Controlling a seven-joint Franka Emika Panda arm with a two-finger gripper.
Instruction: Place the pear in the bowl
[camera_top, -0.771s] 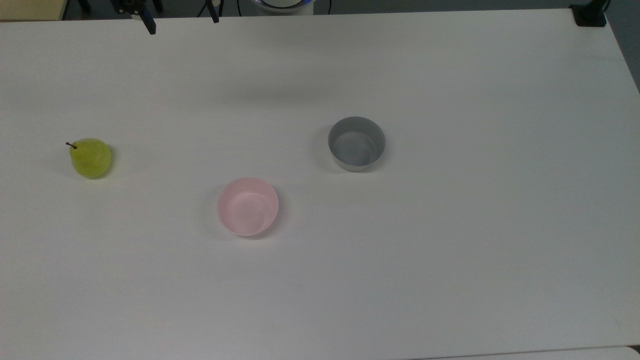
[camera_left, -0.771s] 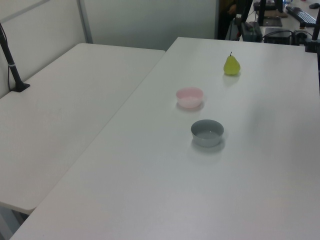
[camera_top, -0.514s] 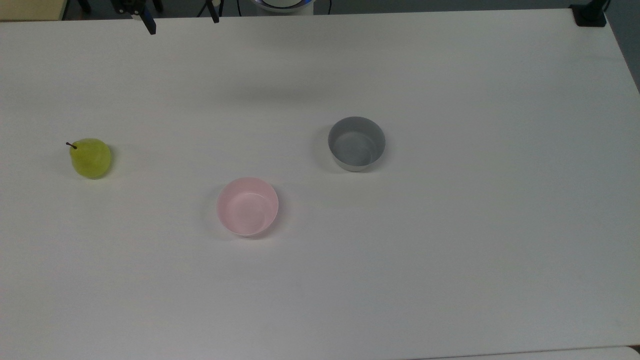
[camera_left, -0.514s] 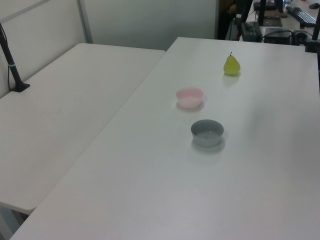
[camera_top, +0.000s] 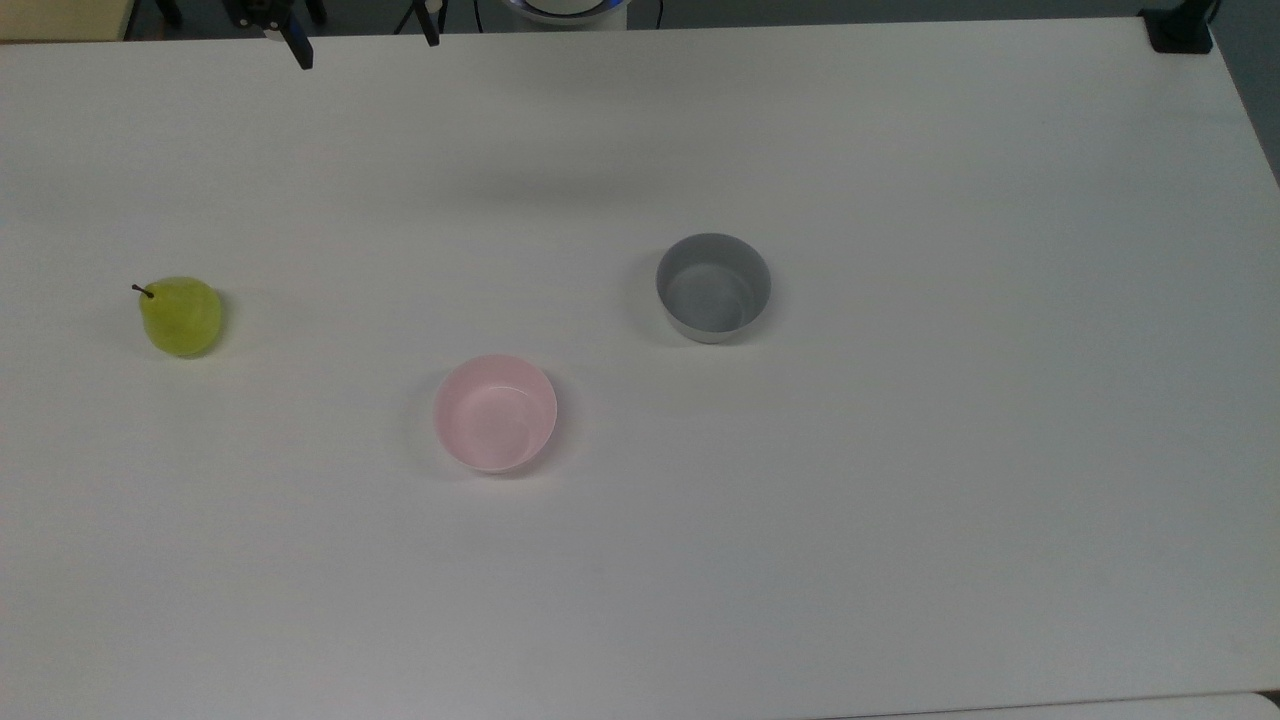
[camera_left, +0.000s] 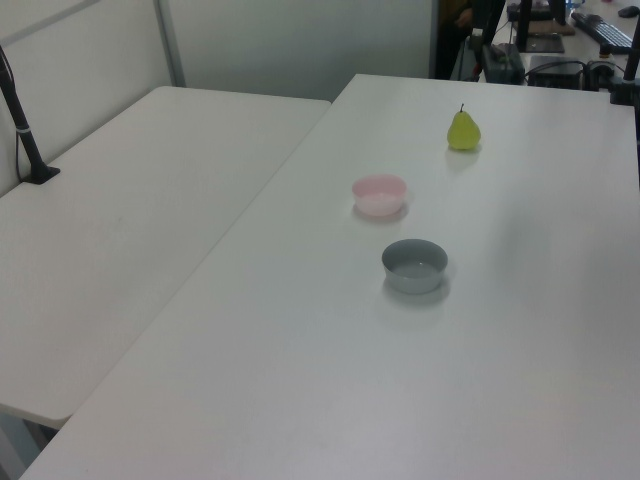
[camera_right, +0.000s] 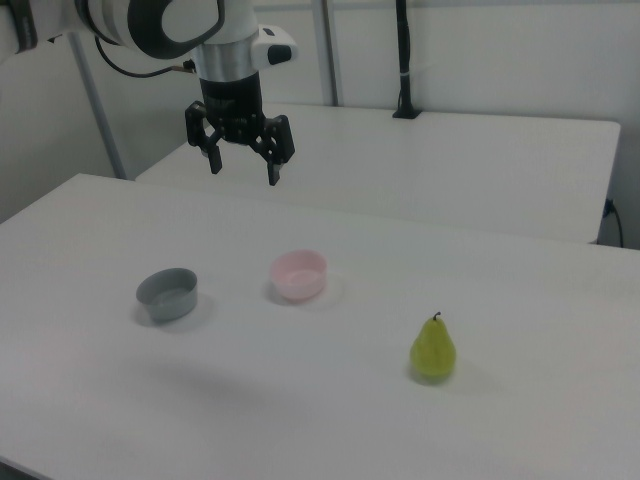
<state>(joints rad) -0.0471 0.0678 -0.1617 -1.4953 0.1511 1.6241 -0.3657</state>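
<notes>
The yellow-green pear (camera_top: 182, 316) stands upright on the white table (camera_top: 900, 500) at the top view's left, its dark stem up; it also shows as the pear (camera_left: 463, 130) and the pear (camera_right: 433, 350). The pale pink bowl (camera_top: 495, 412) sits empty near the table's middle, seen too as the pink bowl (camera_left: 379, 194) and the pink bowl (camera_right: 299, 275). My gripper (camera_right: 243, 166) hangs open high above the table, well apart from pear and bowl, holding nothing. In the top view the gripper (camera_top: 365, 42) is at the upper edge, with one fingertip (camera_top: 300, 52) over the table's far border.
A grey bowl (camera_top: 713, 287) of similar size stands empty to the right of the pink one in the top view, also the grey bowl (camera_right: 168, 293). A second white table (camera_left: 130, 230) adjoins. A black post (camera_top: 1180, 30) is clamped at a far corner.
</notes>
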